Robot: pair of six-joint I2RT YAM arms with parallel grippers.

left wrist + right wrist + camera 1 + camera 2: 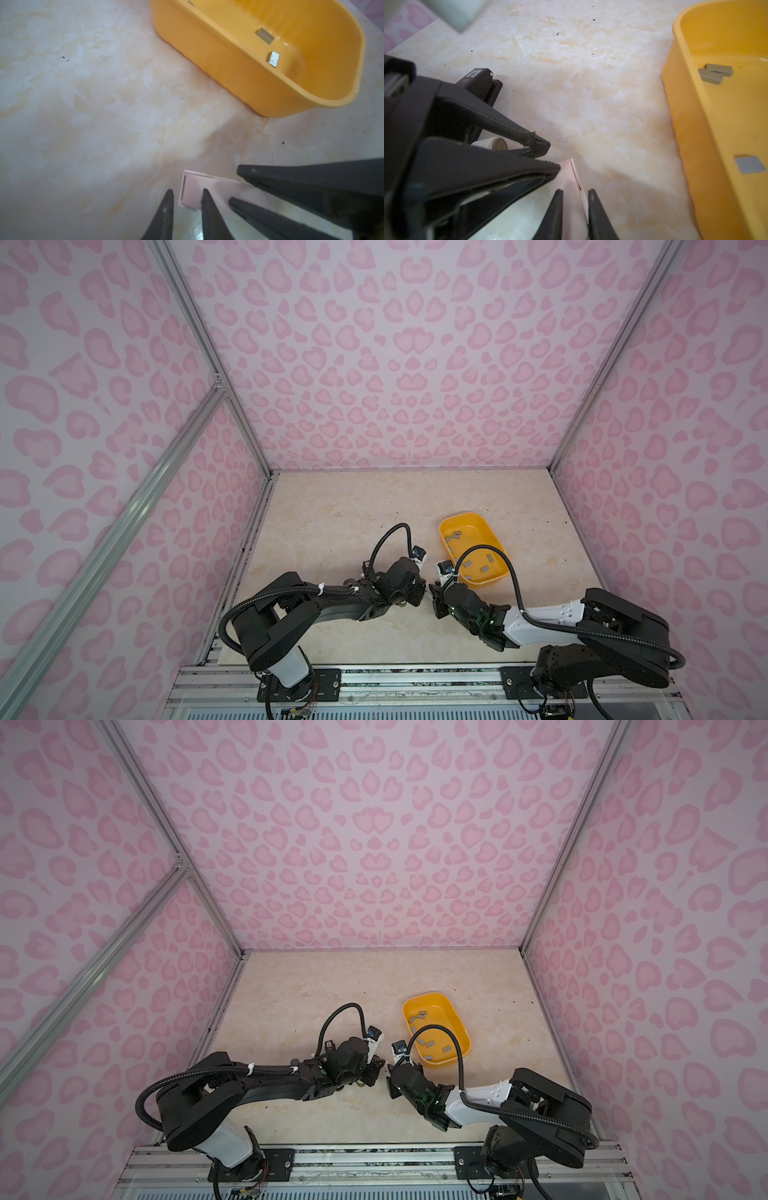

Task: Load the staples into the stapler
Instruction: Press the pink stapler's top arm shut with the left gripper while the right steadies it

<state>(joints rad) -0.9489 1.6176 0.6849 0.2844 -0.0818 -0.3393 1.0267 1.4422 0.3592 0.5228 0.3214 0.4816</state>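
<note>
Pale pink plastic, the stapler [195,191] sits between both sets of jaws; whether it rests on the table I cannot tell. The left gripper [188,192] is closed narrow on one end of it. The right gripper [575,192] pinches the other end, its fingers flanking a thin pink edge. In both top views the two grippers meet tip to tip near the table's middle front.

Just behind and right of them stands a yellow tub [457,519], its near wall close to the right gripper. In it lie the staples [718,70], about nine grey strips scattered flat on its floor, two of them touching.

The marble table [332,510] lies open from the grippers back to the rear wall and to the left edge, but for a black object and a white cylinder by the left gripper. Right of the tub, a strip of it runs to the side wall.
</note>
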